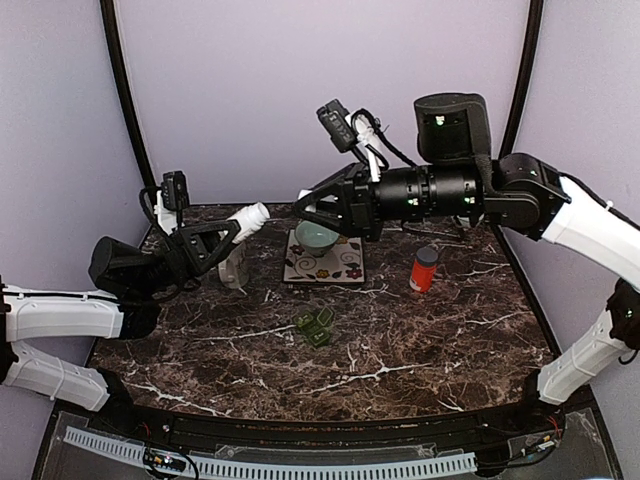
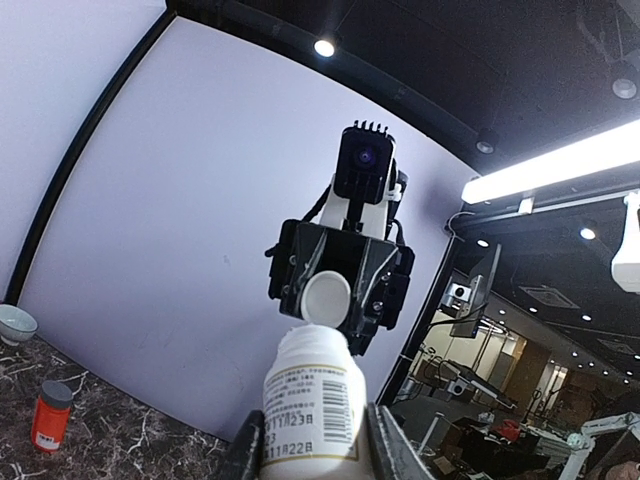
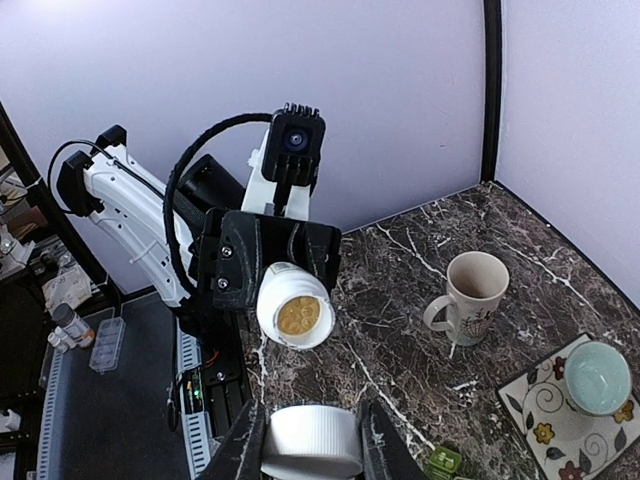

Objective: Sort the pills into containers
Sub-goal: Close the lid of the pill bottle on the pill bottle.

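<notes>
White bottle (image 3: 272, 292) pinched by the left gripper (image 2: 315, 445), cap (image 2: 326, 298) pinched by the right gripper (image 3: 312, 442), apart, with the bottle's mouth tilted up.

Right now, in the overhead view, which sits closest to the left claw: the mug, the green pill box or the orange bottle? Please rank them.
From the left gripper:
1. Mug, close by it, on the left side.
2. Green pill box, mid-table, nearer the front.
3. Orange bottle, far over on the right side.

One pill box (image 1: 315, 325), one white bottle (image 1: 247, 216), one orange bottle (image 1: 425, 269), one cap (image 3: 310, 440), one mug (image 1: 233, 266), one bowl (image 1: 316, 237), one flowered tile (image 1: 340, 268).
</notes>
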Controlling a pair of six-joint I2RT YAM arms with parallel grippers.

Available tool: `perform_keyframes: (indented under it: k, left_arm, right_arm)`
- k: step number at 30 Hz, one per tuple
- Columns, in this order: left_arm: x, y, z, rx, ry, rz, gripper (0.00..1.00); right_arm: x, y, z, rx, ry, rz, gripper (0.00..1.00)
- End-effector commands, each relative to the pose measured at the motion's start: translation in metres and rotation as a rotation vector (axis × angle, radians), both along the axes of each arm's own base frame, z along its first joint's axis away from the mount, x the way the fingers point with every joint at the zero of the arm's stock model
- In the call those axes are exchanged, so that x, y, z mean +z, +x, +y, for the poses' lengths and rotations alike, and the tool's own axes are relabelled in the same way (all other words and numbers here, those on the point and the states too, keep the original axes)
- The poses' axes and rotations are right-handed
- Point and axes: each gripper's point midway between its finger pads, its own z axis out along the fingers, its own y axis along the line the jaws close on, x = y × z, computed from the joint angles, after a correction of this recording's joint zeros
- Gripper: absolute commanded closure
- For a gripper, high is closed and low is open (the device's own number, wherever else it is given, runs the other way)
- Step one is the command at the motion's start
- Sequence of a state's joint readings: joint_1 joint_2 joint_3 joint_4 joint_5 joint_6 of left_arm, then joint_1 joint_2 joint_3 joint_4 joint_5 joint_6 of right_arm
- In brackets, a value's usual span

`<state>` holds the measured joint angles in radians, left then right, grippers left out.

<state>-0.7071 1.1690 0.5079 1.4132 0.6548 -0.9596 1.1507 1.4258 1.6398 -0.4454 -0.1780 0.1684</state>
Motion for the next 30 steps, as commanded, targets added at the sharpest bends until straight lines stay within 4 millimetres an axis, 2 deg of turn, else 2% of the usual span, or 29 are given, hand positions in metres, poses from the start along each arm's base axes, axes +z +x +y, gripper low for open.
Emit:
perform_keyframes:
  k: [1,8,17,19,30]
  left_arm:
    - [0.022,-0.021,0.016,-0.058,-0.071,-0.074,1.0]
    - [0.013,-0.031,0.015,-0.128,-0.026,-0.093,1.0]
    - [0.003,-0.032,0.016,-0.15,0.009,-0.083,1.0]
    - [0.002,-0.032,0.016,-0.155,0.014,-0.081,1.0]
    - [0.0,-0.033,0.013,-0.188,0.033,-0.082,1.0]
  right_arm:
    - [0.002,-0.008,0.012,0.014,-0.03,0.005,0.94]
    - [-0.004,-0.018,0.029,0.041,-0.091,0.004,0.93]
    - [-0.002,-0.03,0.034,0.066,-0.111,-0.009,0.93]
    - [-0.013,-0.031,0.042,0.073,-0.135,-0.002,0.93]
    - [-0.018,-0.034,0.05,0.094,-0.15,-0.003,0.93]
